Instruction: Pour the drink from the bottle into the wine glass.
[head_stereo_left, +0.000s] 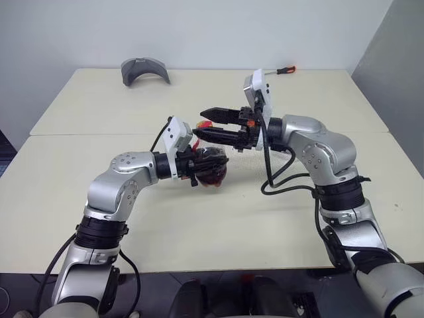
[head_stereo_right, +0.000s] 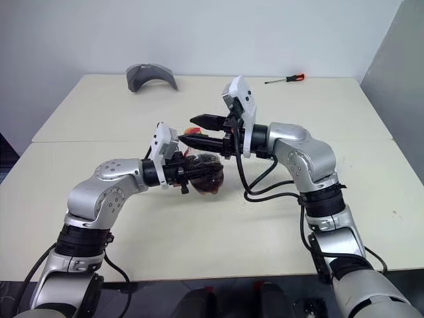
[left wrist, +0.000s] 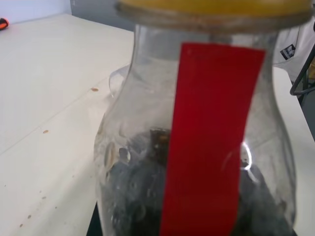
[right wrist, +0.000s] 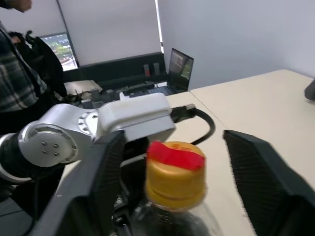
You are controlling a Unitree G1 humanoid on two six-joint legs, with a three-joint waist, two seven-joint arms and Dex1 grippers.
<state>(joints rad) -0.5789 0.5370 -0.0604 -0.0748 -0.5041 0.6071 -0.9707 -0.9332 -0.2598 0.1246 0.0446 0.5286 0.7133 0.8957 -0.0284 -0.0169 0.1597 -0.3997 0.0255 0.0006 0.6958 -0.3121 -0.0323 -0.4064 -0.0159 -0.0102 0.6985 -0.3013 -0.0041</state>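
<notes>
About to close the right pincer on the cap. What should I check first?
1. Left pincer gripping the bottle: ok.
2. Yellow cap seated on the bottle: ok.
3. Right pincer open, its fingers either side of the yellow cap and apart from it: ok.
4. Dark drink inside the bottle: ok.
5. Wine glass placed ready for the pour: cannot tell.

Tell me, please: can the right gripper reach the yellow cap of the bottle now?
Probably yes. The right gripper has a finger on each side of the yellow cap, with nothing between. The left gripper holds the bottle lower down.
</notes>
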